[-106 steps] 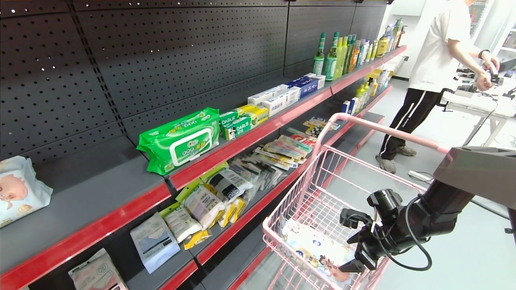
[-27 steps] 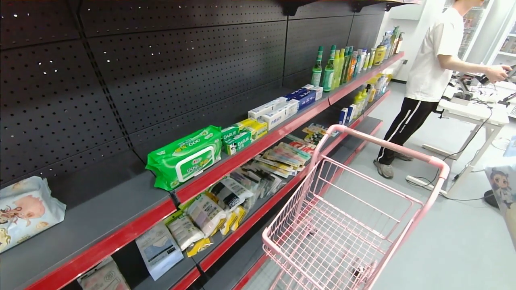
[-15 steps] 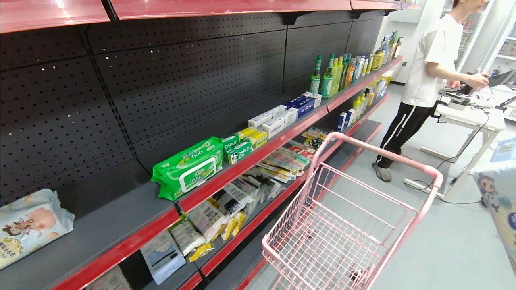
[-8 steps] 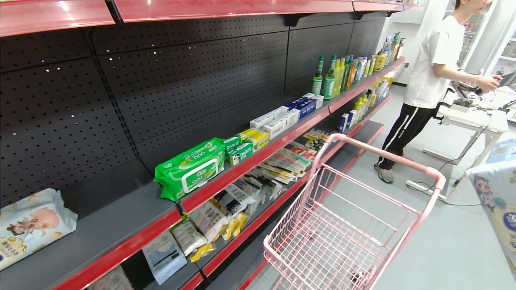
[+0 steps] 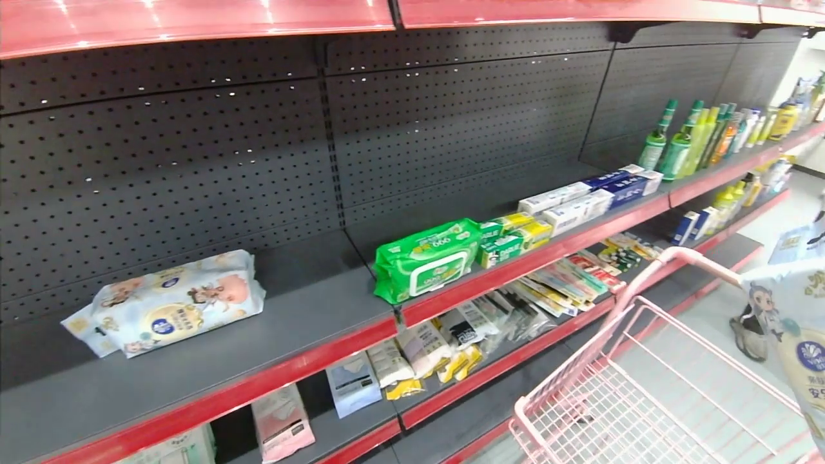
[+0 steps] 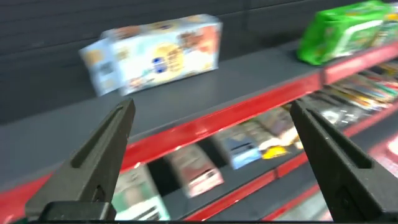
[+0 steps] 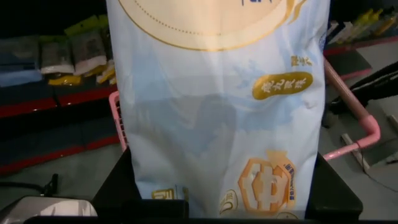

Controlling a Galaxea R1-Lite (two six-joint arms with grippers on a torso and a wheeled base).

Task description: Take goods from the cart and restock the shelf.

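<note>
The pack (image 5: 789,335) is in the air at the right side of the cart (image 5: 644,303), well apart from the shelf (image 5: 309,309). The right pincer (image 7: 224,186) has closed on one short end of it, one finger on each narrow side. In the right wrist view the pack (image 7: 217,124) runs straight away from the pincer. In the head view it stands nearly upright, so its long axis is about vertical, and its printed face is turned to the robot.

The left pincer (image 6: 211,106) is spread wide with nothing between its fingers, and it faces the shelf.

I judge the pack to be a soft, filled bag: light for its size, not fragile, with a smooth film that can slip. It will give under pressure and may sag or swing when held by one end only. A hold across the thin side, nearer to the middle, would be more sure.

A second pack (image 5: 171,303) of the same kind lies flat near the left end of the shelf, its long axis about along the front edge. The bare board between it and the green pack (image 5: 428,258) looks a fitting place, so the held pack probably must be turned from upright to lying.
</note>
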